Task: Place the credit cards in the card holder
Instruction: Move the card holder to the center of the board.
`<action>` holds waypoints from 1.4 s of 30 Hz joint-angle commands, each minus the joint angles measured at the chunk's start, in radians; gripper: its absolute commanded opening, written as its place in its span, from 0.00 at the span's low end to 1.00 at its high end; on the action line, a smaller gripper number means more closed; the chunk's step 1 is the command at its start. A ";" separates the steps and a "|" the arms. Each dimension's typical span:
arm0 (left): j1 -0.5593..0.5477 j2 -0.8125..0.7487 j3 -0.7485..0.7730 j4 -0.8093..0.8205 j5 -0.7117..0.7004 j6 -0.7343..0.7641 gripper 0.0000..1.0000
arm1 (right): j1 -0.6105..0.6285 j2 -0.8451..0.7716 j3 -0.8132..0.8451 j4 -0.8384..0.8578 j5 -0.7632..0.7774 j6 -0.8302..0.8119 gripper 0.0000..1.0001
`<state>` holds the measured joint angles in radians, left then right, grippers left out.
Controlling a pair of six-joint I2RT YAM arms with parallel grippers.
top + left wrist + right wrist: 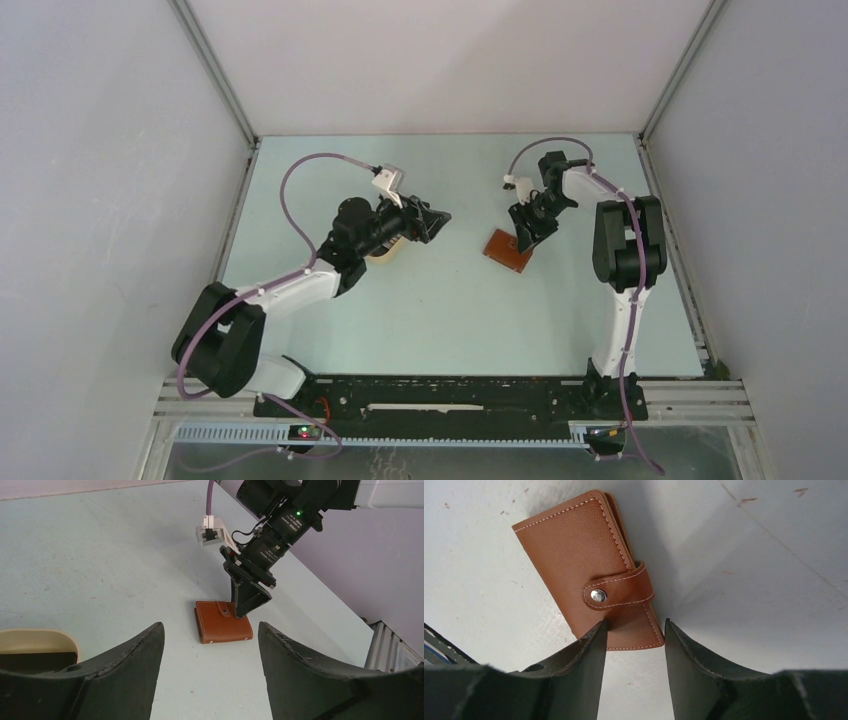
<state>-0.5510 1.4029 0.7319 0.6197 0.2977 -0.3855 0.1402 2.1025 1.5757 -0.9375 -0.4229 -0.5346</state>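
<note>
The card holder (584, 565) lies shut and flat on the pale bench (450, 320), right of centre, with its snap tab (616, 592) fastened. The right jaws hang just above it, parted with nothing between them, the tips over the holder's edge beside the tab. Whether they touch the leather cannot be told. Well apart, the left jaws stand wide and empty above a tan tray (35, 636). A dark flat shape (37, 661) lies in the tray, mostly hidden — probably the cards, though that is a guess.

The holder looks yet to be opened, and that is where trouble could start. Nothing pins it to the bench, so a pull on the tab may drag or lift the whole holder instead of freeing the snap. Tips that close across the folded edge rather than the tab alone would clamp it shut. A skewed pinch on the smooth leather could slip off — and knock the holder askew.
</note>
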 commanded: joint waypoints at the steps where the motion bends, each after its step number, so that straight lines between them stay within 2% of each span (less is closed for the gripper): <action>1: 0.003 0.010 -0.013 0.041 0.024 -0.011 0.73 | 0.024 -0.051 -0.040 -0.001 -0.024 -0.031 0.52; 8: -0.002 0.015 -0.021 0.048 0.014 -0.026 0.69 | 0.067 -0.088 -0.089 0.004 -0.038 -0.027 0.44; 15: -0.034 0.057 -0.057 0.099 -0.022 -0.113 0.59 | 0.122 -0.146 -0.183 0.011 -0.070 -0.003 0.34; 22: -0.119 0.068 -0.146 0.131 -0.191 -0.175 0.58 | 0.208 -0.203 -0.283 0.047 -0.072 0.017 0.26; 30: -0.161 0.127 -0.260 0.332 -0.236 -0.299 0.58 | 0.256 -0.227 -0.341 0.070 -0.114 0.023 0.08; 32: -0.182 0.128 -0.287 0.353 -0.267 -0.316 0.59 | 0.260 -0.236 -0.346 0.065 -0.137 0.020 0.07; 34: -0.207 0.132 -0.296 0.352 -0.293 -0.317 0.60 | 0.260 -0.256 -0.354 0.063 -0.153 0.007 0.12; 37: -0.233 0.153 -0.292 0.336 -0.330 -0.326 0.61 | 0.255 -0.308 -0.363 0.068 -0.156 -0.015 0.34; 39: -0.238 0.169 -0.288 0.335 -0.336 -0.331 0.61 | 0.251 -0.362 -0.376 0.085 -0.146 -0.033 0.46; 42: -0.240 0.164 -0.284 0.315 -0.359 -0.332 0.63 | 0.246 -0.458 -0.411 0.118 -0.145 -0.078 0.55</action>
<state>-0.7860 1.5650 0.4500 0.9062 0.0025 -0.7006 0.3882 1.7969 1.1831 -0.8654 -0.5552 -0.5465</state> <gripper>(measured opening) 0.620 0.515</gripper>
